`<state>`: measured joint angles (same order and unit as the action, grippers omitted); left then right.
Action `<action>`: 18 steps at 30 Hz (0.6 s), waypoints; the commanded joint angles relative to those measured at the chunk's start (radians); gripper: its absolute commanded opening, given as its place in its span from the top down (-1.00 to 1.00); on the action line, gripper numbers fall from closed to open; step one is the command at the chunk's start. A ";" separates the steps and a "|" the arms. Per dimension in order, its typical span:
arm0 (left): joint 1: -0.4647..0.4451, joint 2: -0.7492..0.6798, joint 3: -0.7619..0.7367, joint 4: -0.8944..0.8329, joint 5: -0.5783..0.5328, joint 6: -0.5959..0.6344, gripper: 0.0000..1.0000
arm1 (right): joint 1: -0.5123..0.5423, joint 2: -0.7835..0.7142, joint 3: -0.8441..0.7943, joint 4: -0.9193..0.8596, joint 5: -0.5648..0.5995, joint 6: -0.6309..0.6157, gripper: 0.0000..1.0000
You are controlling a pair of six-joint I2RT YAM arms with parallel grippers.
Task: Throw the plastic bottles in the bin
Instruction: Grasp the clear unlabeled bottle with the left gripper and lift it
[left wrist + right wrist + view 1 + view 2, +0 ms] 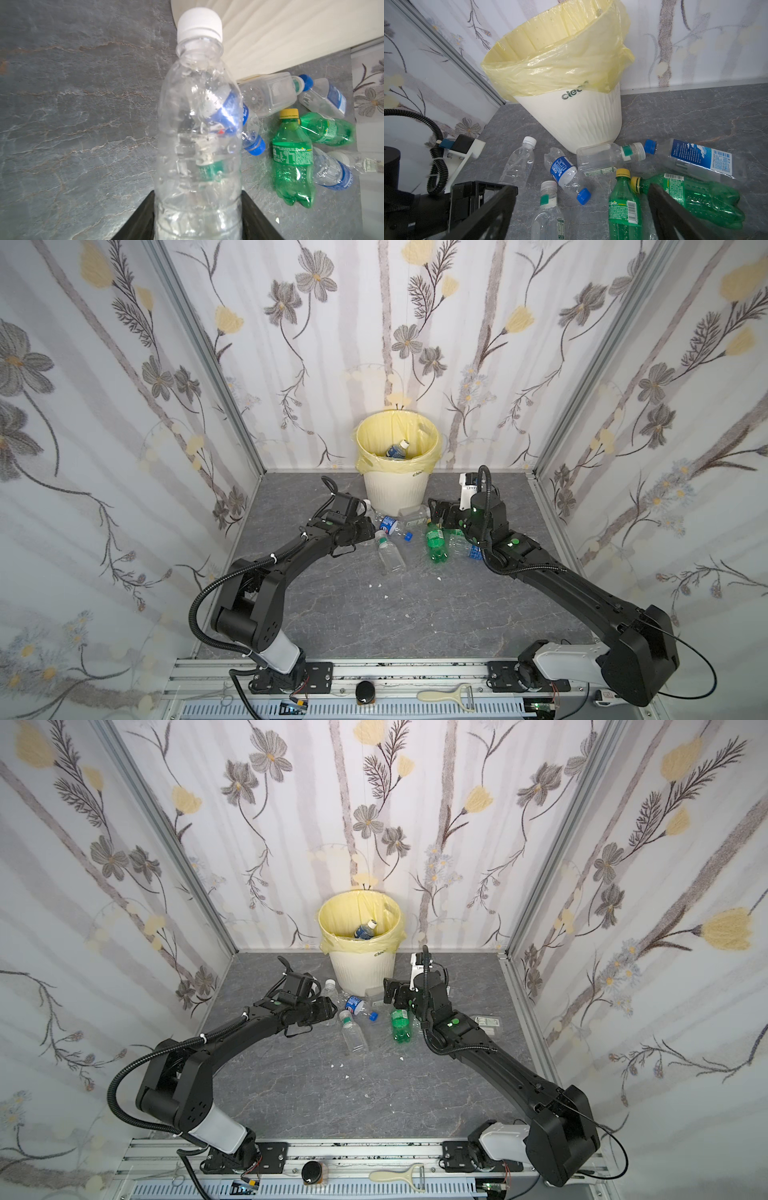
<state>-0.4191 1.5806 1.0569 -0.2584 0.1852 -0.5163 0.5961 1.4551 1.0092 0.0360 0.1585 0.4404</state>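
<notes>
Flowered walls (291, 323) enclose the grey veined tabletop (415, 614), where the left gripper (198, 194) clamps a clear white-capped bottle (197, 116), the right gripper (582, 189) gaping empty.

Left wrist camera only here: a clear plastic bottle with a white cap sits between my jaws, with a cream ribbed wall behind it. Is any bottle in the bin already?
Observer: Yes, one blue-labelled bottle with a white cap lies inside the round cream bin.
Operator: Where is the right gripper?
Observer: The right gripper is open and empty, above the pair of green plastic bottles.
Operator: Is the bin's mouth clear?
Observer: It is uncovered, with a pale yellow bag folded over its rim.
</notes>
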 commanded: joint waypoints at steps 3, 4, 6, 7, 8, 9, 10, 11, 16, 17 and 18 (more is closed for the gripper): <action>-0.060 -0.057 -0.020 0.018 0.021 0.072 -0.20 | 0.001 0.027 0.029 -0.020 -0.063 0.054 -0.99; -0.076 -0.067 -0.023 0.018 0.017 0.084 -0.20 | 0.001 0.032 0.033 -0.026 -0.074 0.063 -0.99; -0.112 -0.085 -0.025 0.019 0.010 0.104 -0.20 | 0.000 0.037 0.035 -0.030 -0.093 0.077 -0.99; -0.130 -0.092 -0.025 0.019 0.008 0.111 -0.20 | -0.001 0.040 0.035 -0.030 -0.103 0.086 -0.99; -0.151 -0.098 -0.021 0.020 0.005 0.119 -0.20 | -0.001 0.042 0.035 -0.030 -0.113 0.095 -0.99; -0.170 -0.104 -0.016 0.021 0.000 0.126 -0.20 | 0.000 0.044 0.035 -0.030 -0.121 0.105 -0.99; -0.191 -0.107 -0.010 0.022 -0.010 0.134 -0.20 | -0.002 0.046 0.034 -0.031 -0.125 0.123 -0.99; -0.213 -0.111 -0.004 0.024 -0.020 0.142 -0.20 | -0.004 0.048 0.032 -0.031 -0.135 0.138 -0.99; -0.297 -0.109 0.028 0.039 -0.049 0.168 -0.20 | -0.043 0.060 0.018 -0.017 -0.209 0.213 -0.99; -0.312 -0.109 0.033 0.043 -0.056 0.175 -0.20 | -0.051 0.060 0.013 -0.010 -0.223 0.225 -0.99; -0.325 -0.110 0.038 0.046 -0.066 0.181 -0.19 | -0.062 0.062 0.005 0.001 -0.243 0.239 -0.99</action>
<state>-0.7200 1.4780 1.0763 -0.2497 0.1589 -0.3660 0.5514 1.5089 1.0256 0.0025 -0.0143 0.6113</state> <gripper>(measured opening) 0.600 0.996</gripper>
